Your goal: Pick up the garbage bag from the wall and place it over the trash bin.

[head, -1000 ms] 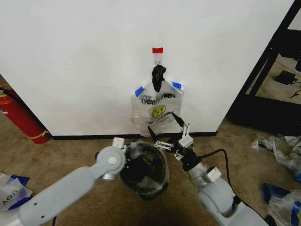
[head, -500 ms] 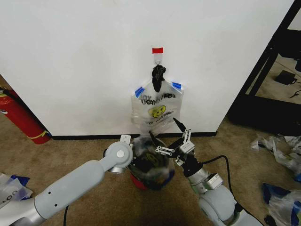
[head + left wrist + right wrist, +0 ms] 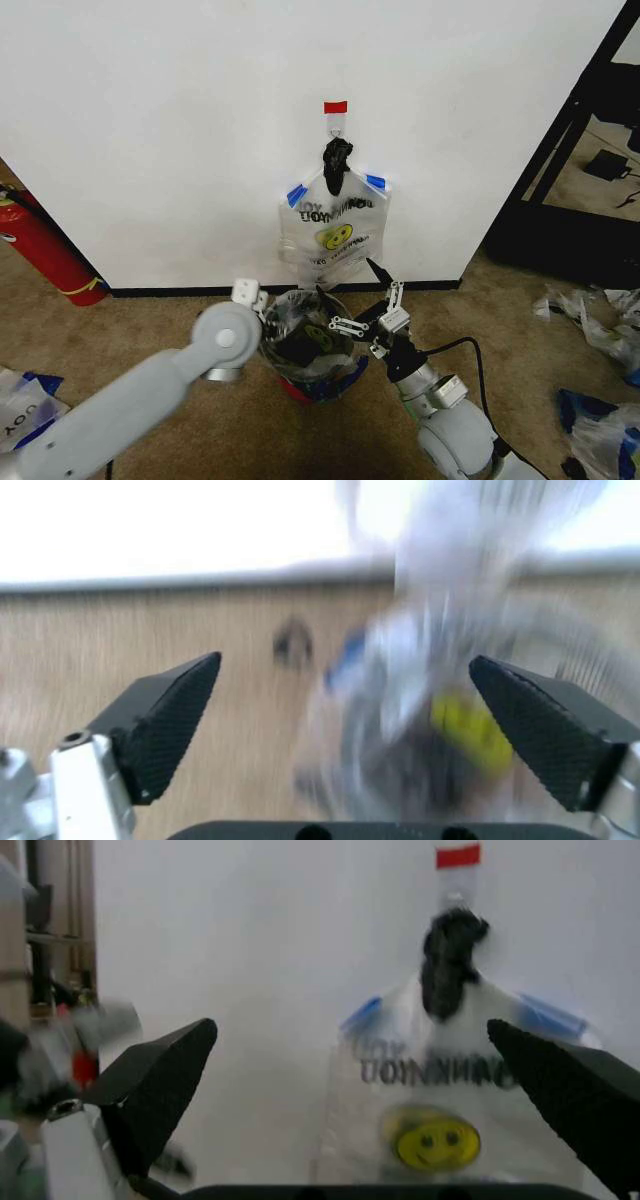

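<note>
We note the bag [image 3: 335, 232] hangs flat on the wall [image 3: 150, 130] from a hook under the red tape [image 3: 335, 106], so its handles are bunched at one point. The bin [image 3: 310, 352], already lined with plastic, stands on the carpet just below it. Right gripper [image 3: 366, 296], jaws spread, points at the bag's lower edge. Left gripper [image 3: 258, 301], jaws spread too, sits at the bin's rim.

The garbage bag [image 3: 336, 231] is hanging on the wall [image 3: 180, 130] ahead of me, directly above and behind the trash bin [image 3: 310, 355]. My left gripper [image 3: 251, 297] is sitting left of the bin, my right gripper [image 3: 368, 300] right, both spread wide.
</note>
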Robot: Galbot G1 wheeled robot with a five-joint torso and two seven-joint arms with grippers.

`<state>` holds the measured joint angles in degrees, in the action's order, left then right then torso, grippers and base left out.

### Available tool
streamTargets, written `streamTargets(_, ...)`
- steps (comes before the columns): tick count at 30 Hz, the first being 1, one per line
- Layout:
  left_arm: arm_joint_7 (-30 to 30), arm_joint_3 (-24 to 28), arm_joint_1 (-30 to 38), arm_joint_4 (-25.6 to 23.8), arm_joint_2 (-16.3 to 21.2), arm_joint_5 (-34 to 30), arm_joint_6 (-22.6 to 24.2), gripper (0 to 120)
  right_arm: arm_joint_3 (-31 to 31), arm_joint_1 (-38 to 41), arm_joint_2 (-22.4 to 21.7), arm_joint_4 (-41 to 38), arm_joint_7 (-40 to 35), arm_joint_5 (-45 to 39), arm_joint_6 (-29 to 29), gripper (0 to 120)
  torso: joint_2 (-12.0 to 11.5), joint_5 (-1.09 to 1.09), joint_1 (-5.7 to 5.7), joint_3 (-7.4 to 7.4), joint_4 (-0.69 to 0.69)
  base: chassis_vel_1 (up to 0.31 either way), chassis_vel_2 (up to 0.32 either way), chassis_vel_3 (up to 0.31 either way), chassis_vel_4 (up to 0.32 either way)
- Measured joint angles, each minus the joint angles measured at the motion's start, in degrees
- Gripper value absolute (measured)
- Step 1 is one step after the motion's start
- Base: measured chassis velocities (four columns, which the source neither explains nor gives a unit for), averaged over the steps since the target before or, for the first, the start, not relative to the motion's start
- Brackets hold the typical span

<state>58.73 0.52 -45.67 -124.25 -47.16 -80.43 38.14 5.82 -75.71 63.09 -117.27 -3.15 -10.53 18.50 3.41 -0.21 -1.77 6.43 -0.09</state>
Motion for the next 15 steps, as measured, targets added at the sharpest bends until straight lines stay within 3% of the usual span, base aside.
streamTargets(1, -4.5, -2.3, -2.8, -0.6, 0.0, 5.5, -1.6, 100, 0.1, -0.3, -0.2, 0.0, -0.5, -0.3, -0.5, 100, 0.0, 0.00, 0.00, 0.00, 0.00, 0.000, 0.000, 0.000, 0.000)
streamTargets(2, -12.8, -5.9, -8.6, -1.5, -0.3, 15.2, -6.4, 100, 0.3, -0.9, -0.7, -0.2, -1.9, -0.6, -1.8, 100, 0.0, 0.01, 0.00, 0.00, 0.01, 0.000, 0.000, 0.000, 0.000)
streamTargets(3, -16.2, -7.4, -11.2, -1.8, -0.6, 19.3, -9.4, 100, 0.3, -1.1, -0.9, -0.5, -2.6, -0.6, -2.3, 100, 0.0, 0.00, 0.00, 0.00, 0.02, 0.000, 0.000, 0.000, 0.000)
streamTargets(4, -22.6, -10.7, -16.5, -2.4, -1.8, 27.5, -15.1, 100, 0.9, -1.9, -1.3, -1.3, -3.8, -0.9, -3.7, 100, 0.0, -0.01, 0.00, 0.00, 0.01, 0.000, 0.000, 0.000, 0.000)
streamTargets(5, -22.6, -10.7, -16.5, -2.4, -1.8, 27.5, -15.1, 100, 0.9, -1.9, -1.3, -1.3, -3.8, -0.9, -3.7, 100, 0.0, -0.01, 0.00, 0.00, 0.01, 0.000, 0.000, 0.000, 0.000)
streamTargets(7, -30.2, -16.3, -24.3, -4.4, -4.7, 38.4, -22.1, 100, 1.9, -3.0, -1.9, -3.0, -4.7, -2.3, -6.2, 100, 0.0, -0.02, 0.00, 0.00, -0.01, 0.000, 0.000, 0.000, 0.000)
streamTargets(12, -40.6, -25.8, -37.5, -10.3, -16.1, 52.8, -31.4, 100, 2.7, -4.9, -2.4, -6.6, -7.9, -5.7, -12.1, 100, 0.0, 0.00, 0.01, -0.01, 0.02, 0.000, 0.000, 0.000, 0.000)
streamTargets(13, -43.1, -27.7, -40.9, -11.2, -19.9, 56.8, -34.5, 100, 1.6, -5.9, -2.4, -6.7, -10.8, -5.8, -13.3, 100, 0.0, 0.01, 0.01, -0.01, 0.01, 0.000, 0.000, 0.000, 0.000)
streamTargets(15, -44.8, -28.6, -42.4, -11.5, -21.8, 58.9, -36.4, 100, 0.9, -6.4, -2.2, -6.4, -12.2, -5.6, -13.5, 100, 0.0, 0.02, 0.01, -0.01, 0.00, 0.000, 0.000, 0.000, 0.000)
